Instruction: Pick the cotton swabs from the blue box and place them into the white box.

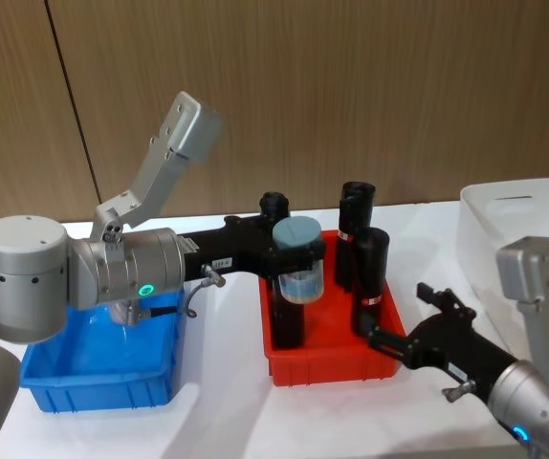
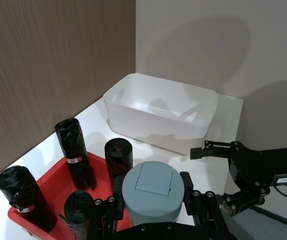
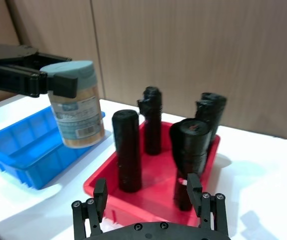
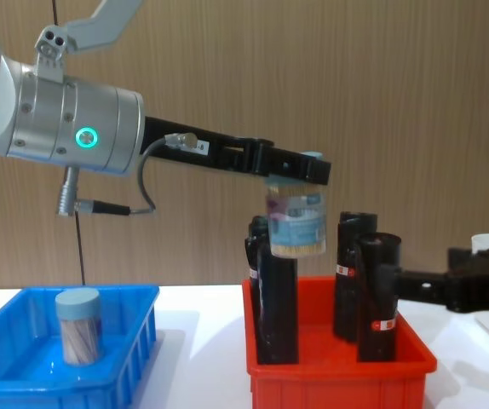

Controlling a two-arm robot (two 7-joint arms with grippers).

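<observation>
Now holds clear cylindrical blue-grey-lidded swab jar (image 4: 296, 226) in clenched left tool (image 4: 300, 170), just over tall black bottles (image 1: 370, 268) in red plastic bin (image 1: 322, 368), likely for clearance; right tool (image 1: 399, 311) agape beside bin.

My arm joints (image 4: 66, 115) are fat silver-grey drums, each with a small green ring light (image 4: 85, 136) and a pale grey angular bracket (image 1: 174, 143). Beyond them all is matte black: the left claw (image 4: 300, 170) and right claw (image 1: 399, 314) (dotted with small silver screws). A thin grey cable (image 4: 146, 183) loops by the left wrist's white label (image 4: 195, 145).
</observation>
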